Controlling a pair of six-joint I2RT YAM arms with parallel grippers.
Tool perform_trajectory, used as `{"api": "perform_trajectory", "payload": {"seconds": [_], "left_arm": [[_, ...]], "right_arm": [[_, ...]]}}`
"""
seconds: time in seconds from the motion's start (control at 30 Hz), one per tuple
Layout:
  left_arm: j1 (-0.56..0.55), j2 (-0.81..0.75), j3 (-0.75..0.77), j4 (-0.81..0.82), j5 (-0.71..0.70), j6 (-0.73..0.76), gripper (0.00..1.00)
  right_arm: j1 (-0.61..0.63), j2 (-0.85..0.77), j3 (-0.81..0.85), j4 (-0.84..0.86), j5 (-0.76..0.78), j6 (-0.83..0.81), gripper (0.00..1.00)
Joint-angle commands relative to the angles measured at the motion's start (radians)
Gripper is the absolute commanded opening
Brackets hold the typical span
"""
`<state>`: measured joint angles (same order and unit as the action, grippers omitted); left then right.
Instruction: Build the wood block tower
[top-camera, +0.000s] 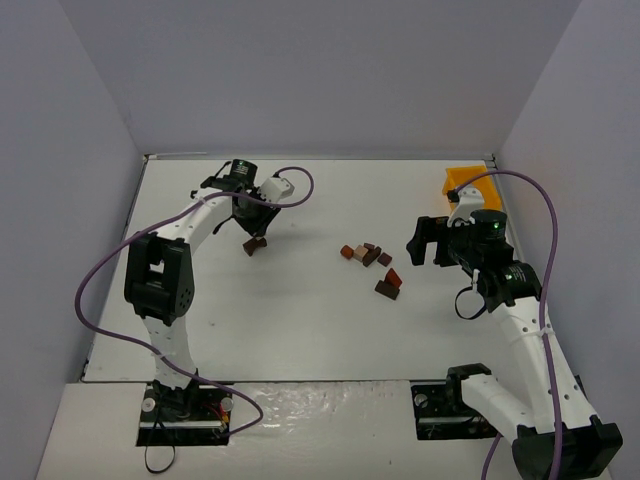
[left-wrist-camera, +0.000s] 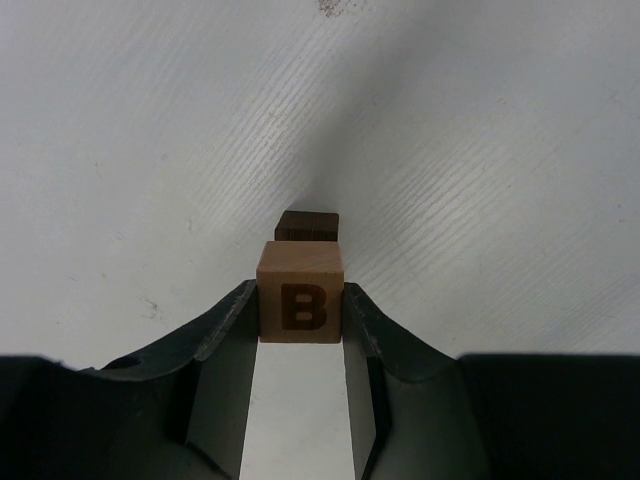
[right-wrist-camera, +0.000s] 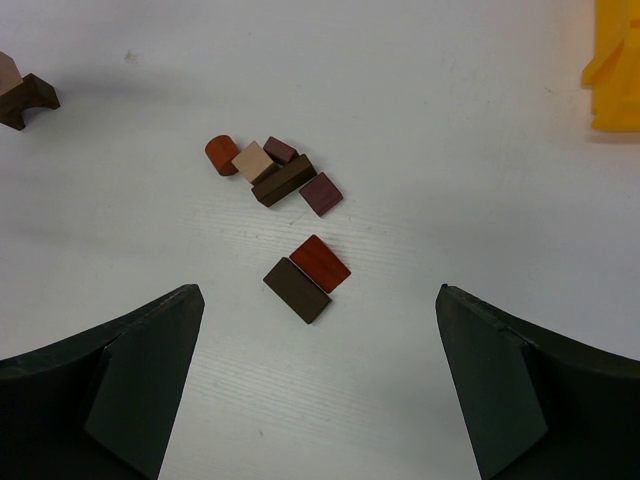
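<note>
My left gripper (left-wrist-camera: 300, 305) is shut on a tan cube (left-wrist-camera: 300, 298) marked B, at the table's far left (top-camera: 254, 240). Directly beneath and behind the cube is a dark brown arch block (left-wrist-camera: 307, 224), the tower's only other piece; I cannot tell whether the two touch. The same pair shows at the right wrist view's upper left edge (right-wrist-camera: 25, 100). Several loose wood blocks (top-camera: 366, 255) lie mid-table: a red cylinder (right-wrist-camera: 221, 155), a tan cube (right-wrist-camera: 253, 161), a long dark piece (right-wrist-camera: 283, 180). A reddish slab (right-wrist-camera: 320, 263) and a dark slab (right-wrist-camera: 296, 290) lie nearer. My right gripper (right-wrist-camera: 320, 295) hangs open above them, holding nothing.
A yellow bin (top-camera: 465, 181) stands at the far right corner, behind the right arm, and shows at the upper right edge (right-wrist-camera: 612, 65) in the right wrist view. White walls enclose the table on three sides. A purple cable loops off each arm.
</note>
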<state>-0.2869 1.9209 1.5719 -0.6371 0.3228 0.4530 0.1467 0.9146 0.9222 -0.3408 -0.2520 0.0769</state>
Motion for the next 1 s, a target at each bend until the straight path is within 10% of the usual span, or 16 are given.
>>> {"api": "perform_trajectory", "payload": {"seconds": [0.0, 0.97], "left_arm": [[0.012, -0.016, 0.022, 0.033, 0.032, 0.015, 0.0], [0.037, 0.01, 0.0, 0.033, 0.068, 0.053, 0.0]], "right_arm": [[0.01, 0.01, 0.041, 0.049, -0.01, -0.011, 1.0], [0.01, 0.018, 0.04, 0.049, -0.013, -0.012, 1.0]]}}
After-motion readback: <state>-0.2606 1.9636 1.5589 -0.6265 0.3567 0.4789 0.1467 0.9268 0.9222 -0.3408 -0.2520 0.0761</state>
